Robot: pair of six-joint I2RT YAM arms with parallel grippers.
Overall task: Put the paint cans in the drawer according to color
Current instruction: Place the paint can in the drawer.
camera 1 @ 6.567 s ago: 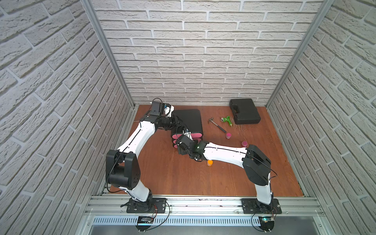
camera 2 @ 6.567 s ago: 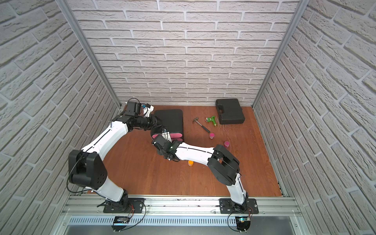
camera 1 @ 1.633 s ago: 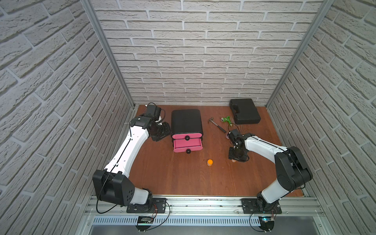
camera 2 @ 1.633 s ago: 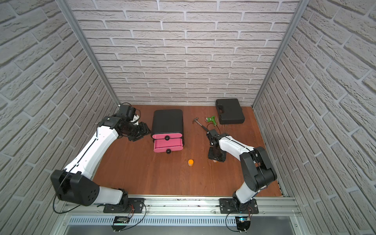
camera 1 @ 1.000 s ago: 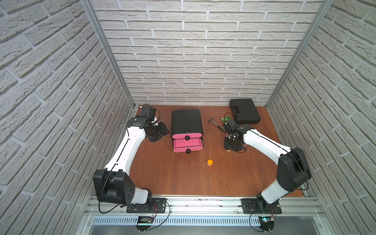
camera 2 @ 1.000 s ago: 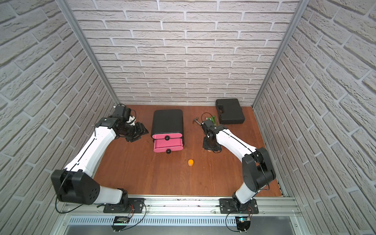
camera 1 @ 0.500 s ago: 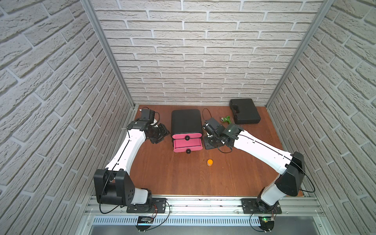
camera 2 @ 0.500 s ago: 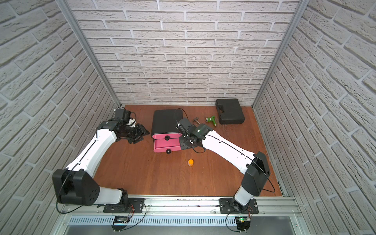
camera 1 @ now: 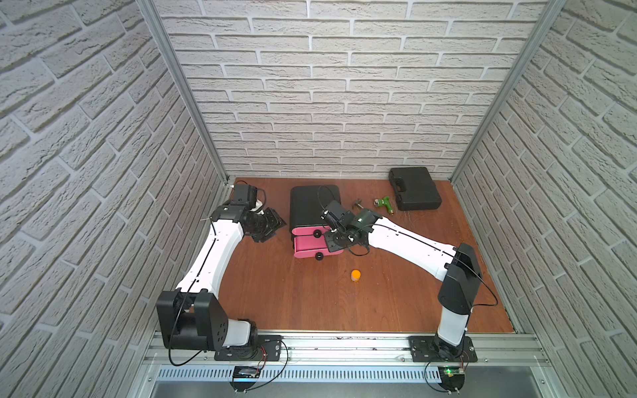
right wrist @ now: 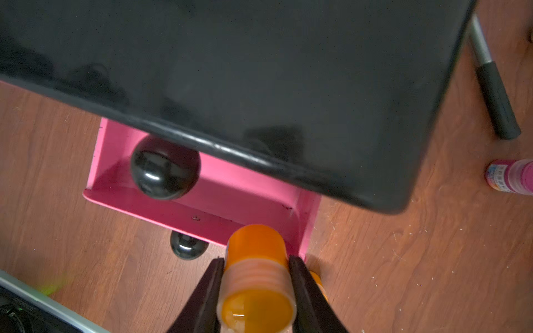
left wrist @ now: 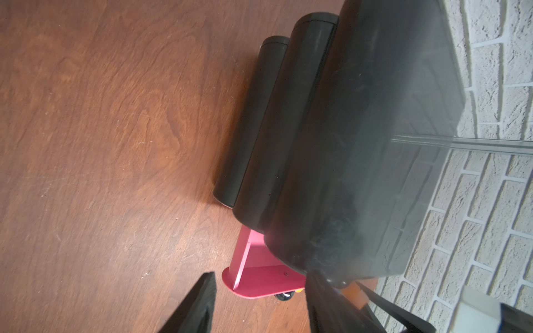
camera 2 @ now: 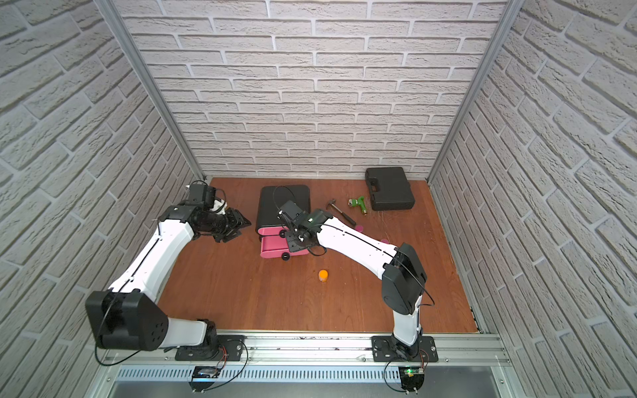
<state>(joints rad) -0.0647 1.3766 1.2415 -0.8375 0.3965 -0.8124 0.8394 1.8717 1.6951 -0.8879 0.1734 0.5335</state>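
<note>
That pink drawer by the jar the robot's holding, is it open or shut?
Open. The pink drawer juts out from the black chest, its inside showing, beside the orange jar in the right tool.

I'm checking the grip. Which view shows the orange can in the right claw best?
The right wrist view: the orange can sits close up, clamped in the right claw by the open pink drawer. In both top views the claw hides it; the left wrist view gives no clear sight.

The drawer chest [camera 1: 312, 203] stands mid-back on the worktop [camera 1: 293, 303], with hammer [camera 2: 339, 210], drill [camera 2: 358, 203] and tool case [camera 1: 415, 189] to its right. 1 paint can [camera 1: 355, 275] stands before it. A 2nd paint can [right wrist: 256, 242], in the right pincer [right wrist: 256, 261], is over a corner of its pulled-out drawer [right wrist: 230, 199].
</note>
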